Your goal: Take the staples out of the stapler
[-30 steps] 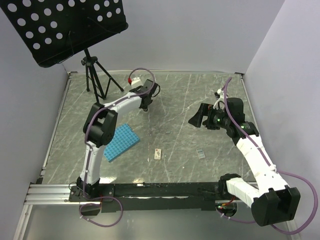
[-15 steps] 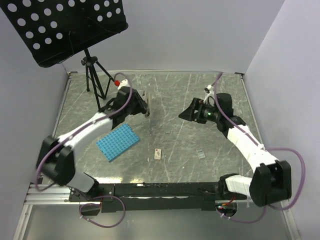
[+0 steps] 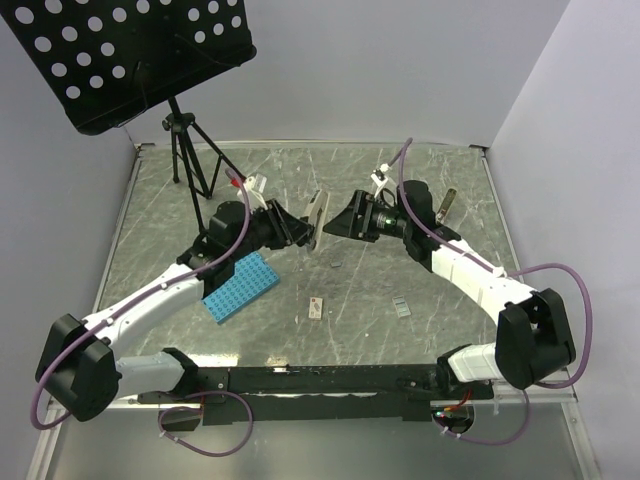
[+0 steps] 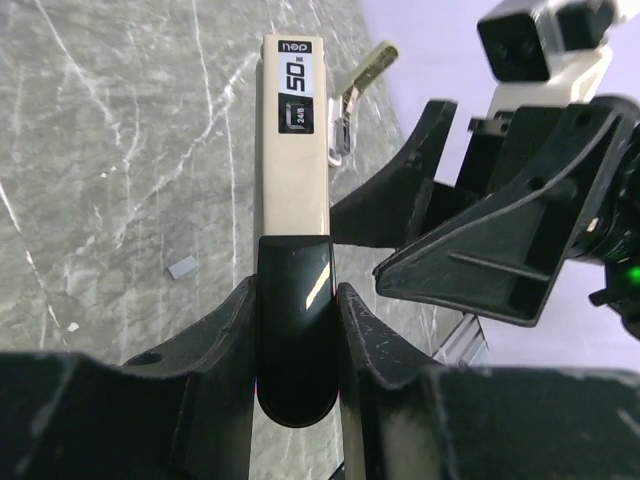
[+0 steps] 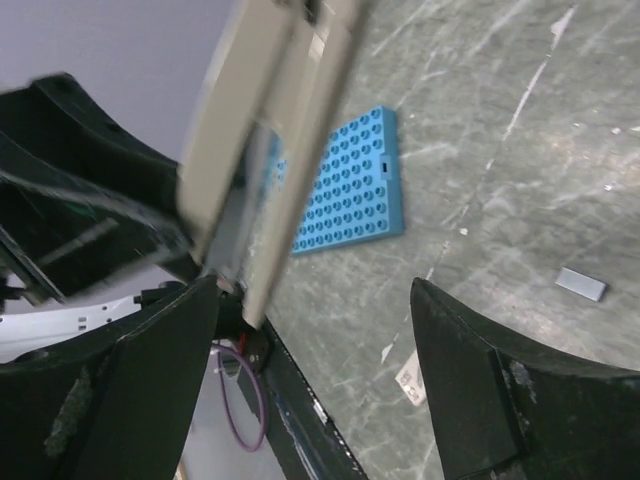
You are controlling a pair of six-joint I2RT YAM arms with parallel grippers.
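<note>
Stapler (image 3: 317, 215): lifted off the desk (image 3: 350, 335), hanging mid-desk between the two arms, tilted. Cream top, black rear end, label "50" and "24/8" near the far end in the left wrist view (image 4: 292, 150). Blurred in the right wrist view (image 5: 270, 130), seam between upper and lower halves visible.

Room to move: bare desk below and in front of the stapler, more toward the back wall. Blue studded plate (image 3: 238, 285) lying flat, near-left of the stapler, under the left forearm; also seen past the stapler from the right wrist (image 5: 350, 185). White tag (image 3: 317, 308) with red mark and small grey chip (image 3: 402, 307) lying apart from each other, nearer the bases. Slim olive tool (image 3: 446, 207) on the desk right of the right arm, well apart from the stapler. Black perforated music stand (image 3: 130, 50) on a tripod in the back-left corner.

Surface: grey-green marbled desk, white scratches, metal rail along the near edge. Pale lilac walls on three sides.

Left hand (image 3: 297, 231): clamped on the stapler's black rear end, one finger on each side (image 4: 295, 300). Right hand (image 3: 338, 222): fingers spread wide (image 5: 310, 330), just beside the stapler's middle; contact not clear.
</note>
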